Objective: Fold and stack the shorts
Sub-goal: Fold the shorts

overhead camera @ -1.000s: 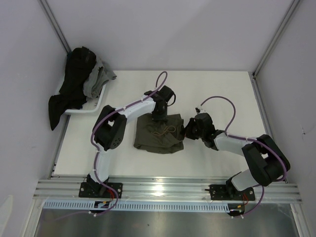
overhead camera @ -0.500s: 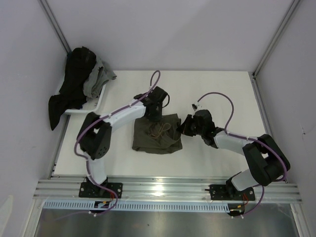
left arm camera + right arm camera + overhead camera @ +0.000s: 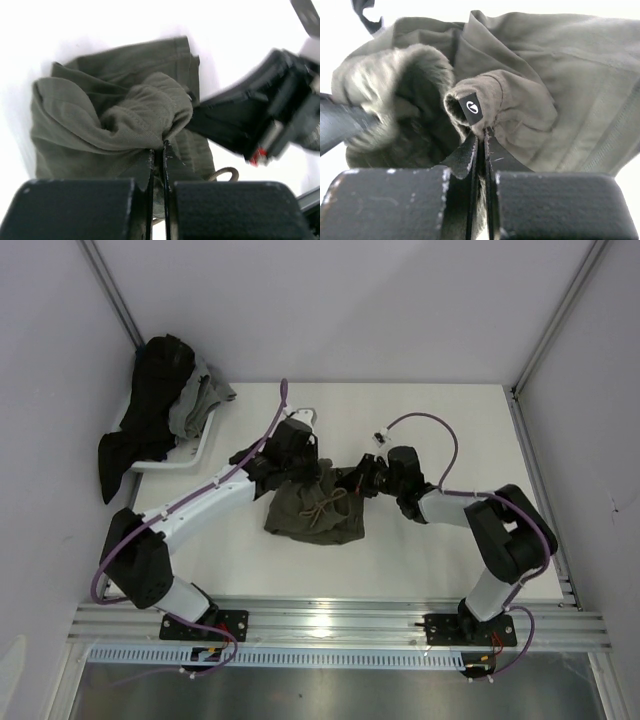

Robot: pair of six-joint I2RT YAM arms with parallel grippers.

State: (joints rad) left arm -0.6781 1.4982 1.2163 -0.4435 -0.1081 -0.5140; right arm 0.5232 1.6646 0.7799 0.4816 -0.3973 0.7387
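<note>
Left gripper (image 3: 158,150) fingers are clamped nearly together on a bunched fold of the olive shorts (image 3: 125,115). The right gripper (image 3: 481,137) pinches another fold just under a small black label (image 3: 471,107). The shorts lie crumpled between and below both fingertips on the white table (image 3: 430,550), and both arms reach low, converging from either side

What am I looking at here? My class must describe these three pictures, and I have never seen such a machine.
Two robot arms are bolted at the near edge of a white table. The wide picture looks down from above; the other two come from cameras on each wrist. Olive shorts lie bunched mid-table. The left end effector and right end effector are each pinched shut on a fold of them. Dark clothes are heaped on a white tray far left.
</note>
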